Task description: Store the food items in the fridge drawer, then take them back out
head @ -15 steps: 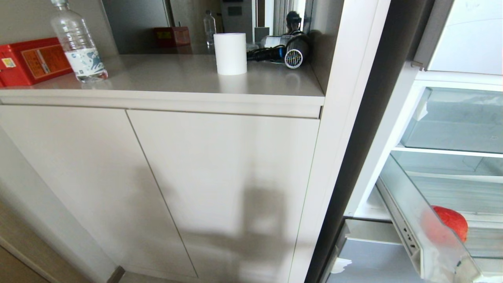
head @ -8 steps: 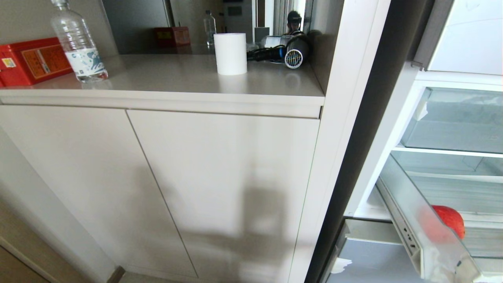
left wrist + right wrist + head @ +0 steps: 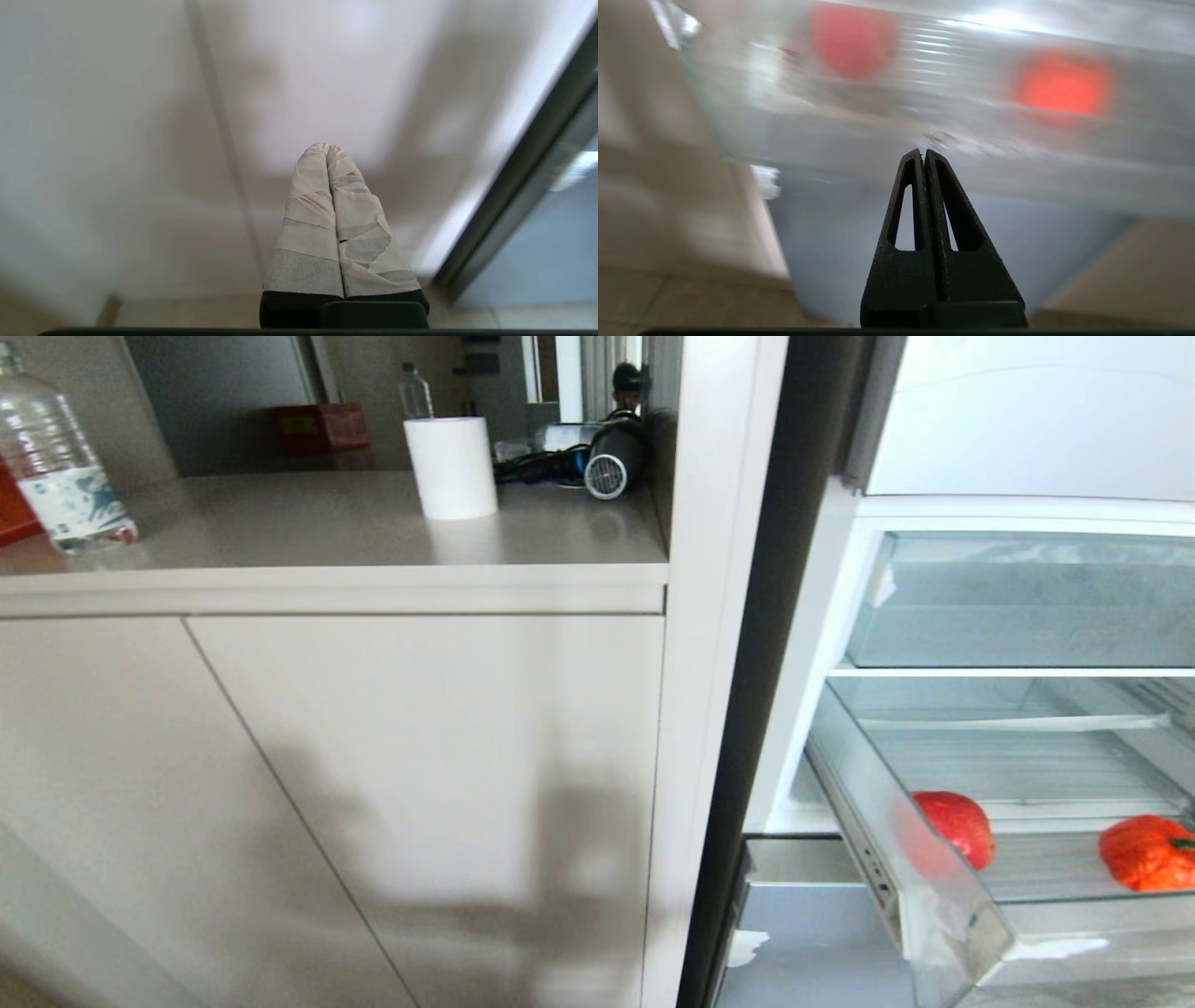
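Note:
The clear fridge drawer (image 3: pixel 943 915) stands pulled out at the lower right of the head view. A red apple (image 3: pixel 954 827) lies near its left wall and a bumpy orange fruit (image 3: pixel 1146 852) lies further right on the ribbed floor. Both show as red and orange blurs, the apple (image 3: pixel 853 39) and the orange fruit (image 3: pixel 1063 86), behind the drawer's front lip (image 3: pixel 924 140) in the right wrist view. My right gripper (image 3: pixel 924 151) is shut and empty, low in front of the drawer. My left gripper (image 3: pixel 327 147), wrapped in pale tape, is shut and empty, facing a cabinet door.
Beige cabinet doors (image 3: pixel 420 784) fill the left, under a counter (image 3: pixel 355 537) with a water bottle (image 3: pixel 56 457), a white cup (image 3: pixel 452 467) and a hair dryer (image 3: pixel 607 462). Above the drawer is another clear bin (image 3: pixel 1027 607). A grey-blue door panel (image 3: pixel 822 961) lies below.
The whole head view has swung to the right: the cabinet and counter slid left, and more of the drawer shows, including the orange fruit. Neither arm has moved by itself.

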Motion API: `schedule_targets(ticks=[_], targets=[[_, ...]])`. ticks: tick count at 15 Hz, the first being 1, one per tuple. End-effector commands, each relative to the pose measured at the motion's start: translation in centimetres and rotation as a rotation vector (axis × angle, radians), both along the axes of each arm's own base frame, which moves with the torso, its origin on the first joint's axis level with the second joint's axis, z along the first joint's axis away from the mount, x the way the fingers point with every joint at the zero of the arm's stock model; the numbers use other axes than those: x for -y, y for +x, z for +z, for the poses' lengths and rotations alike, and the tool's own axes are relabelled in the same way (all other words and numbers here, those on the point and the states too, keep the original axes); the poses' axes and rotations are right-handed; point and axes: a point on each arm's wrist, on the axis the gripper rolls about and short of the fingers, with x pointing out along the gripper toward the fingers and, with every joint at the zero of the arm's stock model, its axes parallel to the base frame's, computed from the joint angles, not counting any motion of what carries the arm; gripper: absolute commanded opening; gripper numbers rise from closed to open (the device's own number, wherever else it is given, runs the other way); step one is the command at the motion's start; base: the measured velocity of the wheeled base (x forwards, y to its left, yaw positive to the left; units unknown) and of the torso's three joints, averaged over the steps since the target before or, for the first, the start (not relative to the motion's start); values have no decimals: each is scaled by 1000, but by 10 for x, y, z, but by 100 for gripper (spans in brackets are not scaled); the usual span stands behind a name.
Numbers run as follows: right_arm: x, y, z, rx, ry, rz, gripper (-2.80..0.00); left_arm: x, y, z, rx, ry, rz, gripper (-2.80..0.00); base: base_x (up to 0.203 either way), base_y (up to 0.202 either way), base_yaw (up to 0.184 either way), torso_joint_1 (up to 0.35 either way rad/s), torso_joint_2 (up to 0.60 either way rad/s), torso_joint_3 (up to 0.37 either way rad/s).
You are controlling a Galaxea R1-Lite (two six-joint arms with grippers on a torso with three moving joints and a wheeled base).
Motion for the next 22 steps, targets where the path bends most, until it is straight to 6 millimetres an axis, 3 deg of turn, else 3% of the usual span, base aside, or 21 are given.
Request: schedule_targets(ticks=[1,13,22], targets=[[0,0,-1,-1,-2,0,-280,0,0,0,0,0,0,-280,1,8,-174,0,2,0],[0,0,0,3,-2,2,-280,0,0,0,0,0,0,-280,1,6,-166,2,3,3],[0,0,0,2,-2,2,-280,0,0,0,0,0,0,-280,-1,1,-8,0,0,0]])
